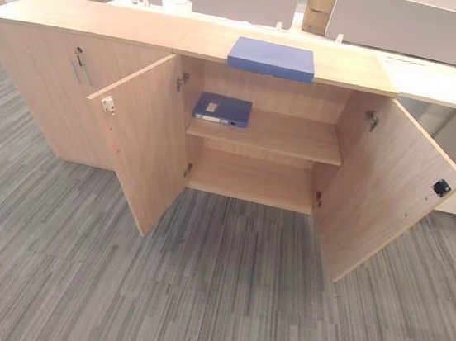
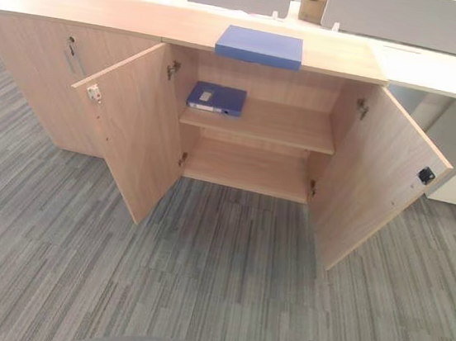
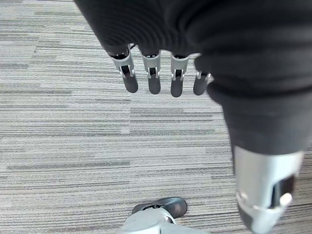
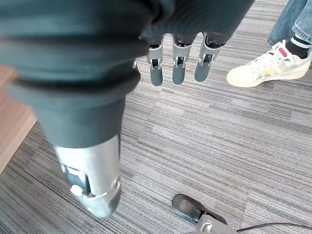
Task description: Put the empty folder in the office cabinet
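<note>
I see the blue folder [image 1: 272, 58] lying flat on top of the cabinet [image 1: 105, 21], right above the open part, with its front edge close to the cabinet's front edge. Both doors are swung wide, the left door [image 1: 140, 139] and the right door [image 1: 392, 186]. Inside, a second, darker blue folder [image 1: 222, 109] lies on the left end of the middle shelf [image 1: 290, 137], so the right end of that shelf is bare, and the bottom shelf [image 1: 251, 182] is bare too. My left hand [image 3: 153, 73] hangs down over the grey carpet [image 1: 197, 283] with its fingers straight and loose, holding nothing. My right hand [image 4: 178, 61] hangs the same way, fingers straight, nothing in it. In the right wrist view a person's white shoe [image 4: 268, 66] stands on the carpet nearby. I am well back from the cabinet, so I think I must step closer first. The folder looks flat, stiff and boxy, and since it should be empty I guess it is light. Its cover looks smooth, so it might slip. I would take it at the front edge, thumb below and fingers on top, maybe with both hands on its two short sides, and keep it level so it does not flop open.
</note>
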